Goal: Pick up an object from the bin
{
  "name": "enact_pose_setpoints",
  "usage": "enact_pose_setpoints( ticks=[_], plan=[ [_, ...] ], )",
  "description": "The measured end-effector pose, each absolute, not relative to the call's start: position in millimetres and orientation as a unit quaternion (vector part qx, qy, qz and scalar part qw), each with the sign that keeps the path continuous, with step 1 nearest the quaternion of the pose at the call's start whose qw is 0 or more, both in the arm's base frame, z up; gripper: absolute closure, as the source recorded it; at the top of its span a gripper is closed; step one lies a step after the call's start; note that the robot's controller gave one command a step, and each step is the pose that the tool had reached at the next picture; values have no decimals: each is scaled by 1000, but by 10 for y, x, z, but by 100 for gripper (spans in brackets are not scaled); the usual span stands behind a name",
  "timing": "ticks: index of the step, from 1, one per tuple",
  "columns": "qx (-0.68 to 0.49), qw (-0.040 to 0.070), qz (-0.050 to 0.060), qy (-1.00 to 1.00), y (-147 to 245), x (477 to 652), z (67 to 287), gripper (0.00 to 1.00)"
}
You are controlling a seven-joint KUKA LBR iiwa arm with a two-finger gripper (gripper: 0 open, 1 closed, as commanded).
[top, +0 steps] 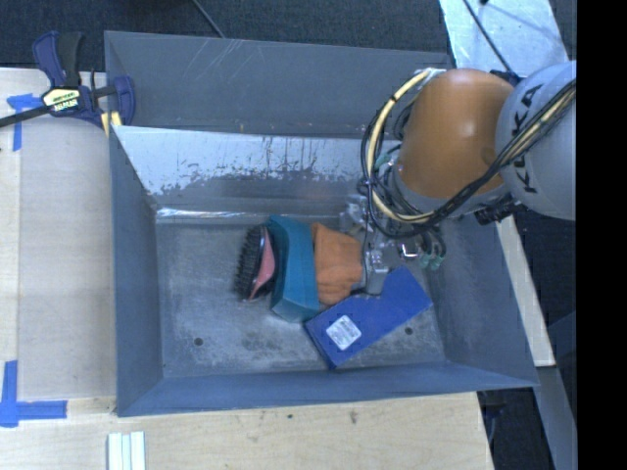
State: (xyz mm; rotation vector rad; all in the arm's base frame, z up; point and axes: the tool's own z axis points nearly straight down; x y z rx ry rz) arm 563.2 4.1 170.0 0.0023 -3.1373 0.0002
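Fingers [375, 274] — closed — beside orange lump [333, 264] (right edge).

Grey metal bin [196, 346], dark streaks down its back wall. On its floor: a black brush [250, 260] with a pink edge, a teal block [292, 272], an orange lump [335, 264] and 1 deep blue flat box [387, 306] with a white label [343, 332]. Above, an orange-brown cover [456, 130] with yellow and black cables [376, 135].

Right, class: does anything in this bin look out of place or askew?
Nothing is spilled or visibly damaged. The flat blue box with the white label lies askew to the walls of the bin, its corner beside the teal block.
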Motion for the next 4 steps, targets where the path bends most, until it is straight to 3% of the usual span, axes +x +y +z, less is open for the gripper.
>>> enact_pose_setpoints(
  ticks=[1, 2, 3, 4],
  plan=[
    [1, -2, 0, -1000, 41, 5645, 1748, 0],
    [-31, -5, 0, -1000, 4, 5685, 1346, 0],
    [-40, -2, 0, -999, -236, 5823, 960, 100],
    [-40, -2, 0, -999, -236, 5823, 961, 100]
  ],
)
